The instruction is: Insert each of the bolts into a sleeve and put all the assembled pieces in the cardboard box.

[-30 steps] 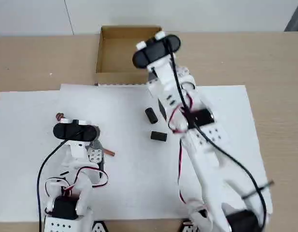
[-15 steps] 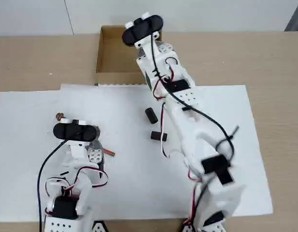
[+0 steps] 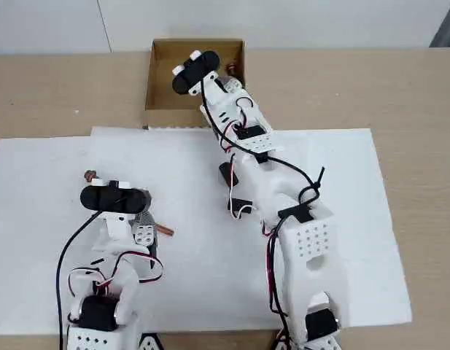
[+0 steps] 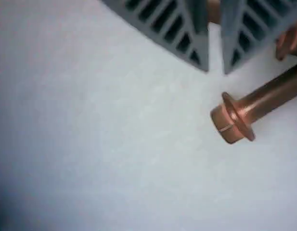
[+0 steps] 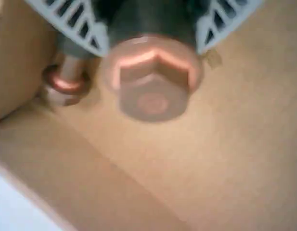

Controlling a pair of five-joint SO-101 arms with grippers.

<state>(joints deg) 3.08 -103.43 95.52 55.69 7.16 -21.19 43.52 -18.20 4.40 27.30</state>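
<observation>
My right gripper (image 3: 226, 73) hangs over the cardboard box (image 3: 149, 80), shut on a black sleeve with a copper bolt in it (image 5: 150, 79). In the right wrist view the grey fingers (image 5: 81, 24) clamp the sleeve just above the box floor (image 5: 211, 159), beside another copper-headed piece (image 5: 66, 79) lying there. My left gripper (image 3: 146, 222) rests low on the white paper, jaws drawn to a narrow slit (image 4: 214, 65). A loose copper bolt (image 4: 244, 113) lies just off its tips, also seen from above as the bolt (image 3: 164, 230).
Two black sleeves (image 3: 226, 173) (image 3: 239, 206) lie on the paper (image 3: 49, 189), partly under the right arm. Another copper bolt (image 3: 89, 175) sits beyond the left arm's wrist. The box stands at the paper's far edge on a wooden table (image 3: 421, 95).
The right arm has swung left and farther out, carrying the sleeve and bolt over the box. The left arm has stayed still.
</observation>
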